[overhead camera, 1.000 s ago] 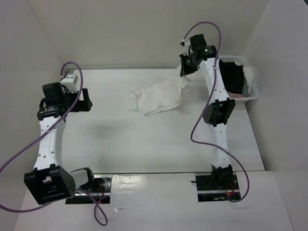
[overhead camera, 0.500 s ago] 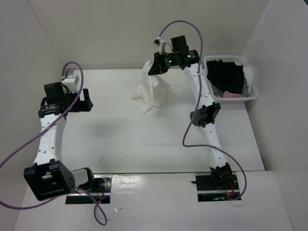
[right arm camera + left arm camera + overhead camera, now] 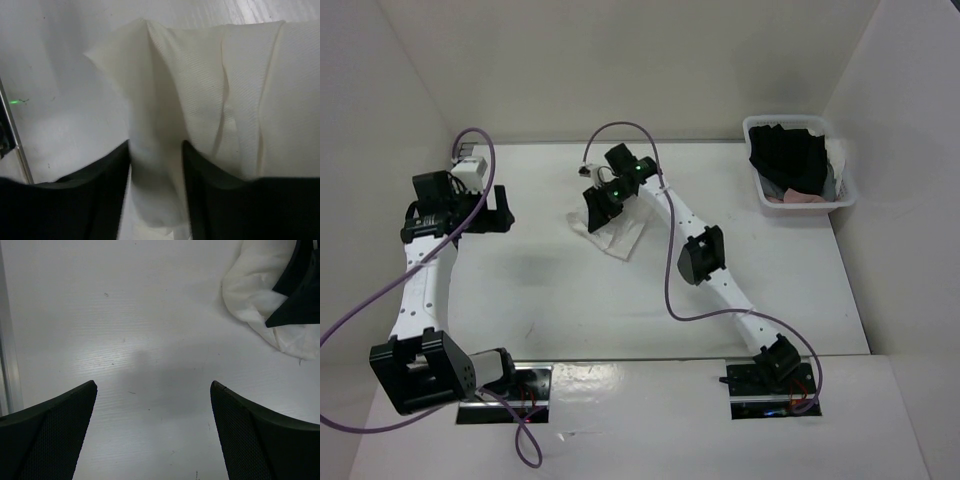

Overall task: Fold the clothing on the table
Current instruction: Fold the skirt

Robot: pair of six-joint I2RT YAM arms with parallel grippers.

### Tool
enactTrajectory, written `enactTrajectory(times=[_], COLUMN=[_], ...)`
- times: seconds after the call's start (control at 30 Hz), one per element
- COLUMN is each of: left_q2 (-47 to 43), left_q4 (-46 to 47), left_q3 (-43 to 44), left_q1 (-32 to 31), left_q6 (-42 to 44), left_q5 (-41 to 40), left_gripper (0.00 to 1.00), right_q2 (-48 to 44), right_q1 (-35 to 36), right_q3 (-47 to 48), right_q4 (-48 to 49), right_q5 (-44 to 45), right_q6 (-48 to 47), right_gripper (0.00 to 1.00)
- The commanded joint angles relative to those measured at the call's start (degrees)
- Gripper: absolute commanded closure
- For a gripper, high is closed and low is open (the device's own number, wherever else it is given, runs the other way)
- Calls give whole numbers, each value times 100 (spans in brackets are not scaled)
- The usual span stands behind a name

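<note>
The clothing (image 3: pixel 623 240) is a small bunched heap of white fabric on the table (image 3: pixel 620 310), left of the middle and towards the back. My right gripper (image 3: pixel 597 208) is low over the heap. In the right wrist view its jaws stand apart, and a loose fold of the clothing (image 3: pixel 225 100) lies between the fingers (image 3: pixel 100 190). My left gripper (image 3: pixel 500 208) hovers over bare table at the left, wide open with nothing in it (image 3: pixel 152 390). In the left wrist view the clothing (image 3: pixel 255 295) shows at the upper right, with part of the right gripper (image 3: pixel 300 290) over it.
A clear plastic bin (image 3: pixel 845 190) stands at the back right with a black garment (image 3: pixel 788 160) and a pink cloth (image 3: pixel 800 199) in it. White walls close in the left, back and right sides. A grey rail (image 3: pixel 9 340) runs beside my left gripper.
My right arm has swung left from beside the bin, carrying the clothing across the table and down onto it. Its jaws have parted. The left arm has not moved.
</note>
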Motion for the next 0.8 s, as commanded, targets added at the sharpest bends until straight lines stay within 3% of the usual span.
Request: enactTrajectory(times=[0.0, 0.1, 0.3, 0.5, 0.77], left_q2=[-262, -263, -491, -938, -1282], left_q4=[77, 77, -37, -239, -739], left_q3=[2, 1, 54, 107, 344], left_q1=[30, 30, 30, 30, 30], left_q6=[214, 214, 267, 320, 373], left_q5=[164, 164, 164, -3, -547], left_gripper=[0, 0, 0, 0, 0], right_q2=[-133, -308, -1257, -2391, -3648], right_q1=[-141, -203, -448, -774, -906], right_q3=[251, 251, -3, -477, -1875], right_q4=[-148, -201, -254, -438, -771], right_q5=[261, 262, 367, 586, 2606], right_q6=[-179, -179, -179, -57, 172], right_gripper=[41, 25, 10, 6, 6])
